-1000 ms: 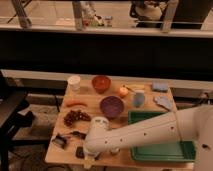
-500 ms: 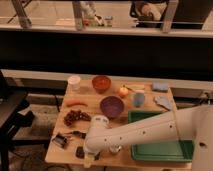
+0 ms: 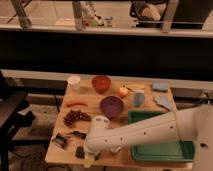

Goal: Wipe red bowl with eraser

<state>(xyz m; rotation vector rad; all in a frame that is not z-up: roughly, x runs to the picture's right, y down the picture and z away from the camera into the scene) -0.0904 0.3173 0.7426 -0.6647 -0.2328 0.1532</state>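
The red bowl (image 3: 101,83) is small, round and orange-red, and stands at the back of the wooden table (image 3: 60,155), left of centre. The eraser (image 3: 80,152) is a flat dark block near the table's front edge. My white arm reaches in from the right across the front of the table. My gripper (image 3: 89,159) points down at the front edge, right beside the eraser on its right side. It is far from the red bowl. Whether the gripper touches the eraser I cannot tell.
A larger purple bowl (image 3: 111,106) stands mid-table. A green tray (image 3: 185,148) fills the front right. Grapes (image 3: 76,117), a red pepper (image 3: 76,104), a white cup (image 3: 74,81) and a black-handled utensil (image 3: 62,139) lie on the left; an orange fruit (image 3: 123,91), blue cup (image 3: 138,99) and pale blue pad (image 3: 160,86) lie at the back right.
The arm and gripper have stayed at the table's front edge by the eraser, shifting only very slightly. The objects on the table have not moved.
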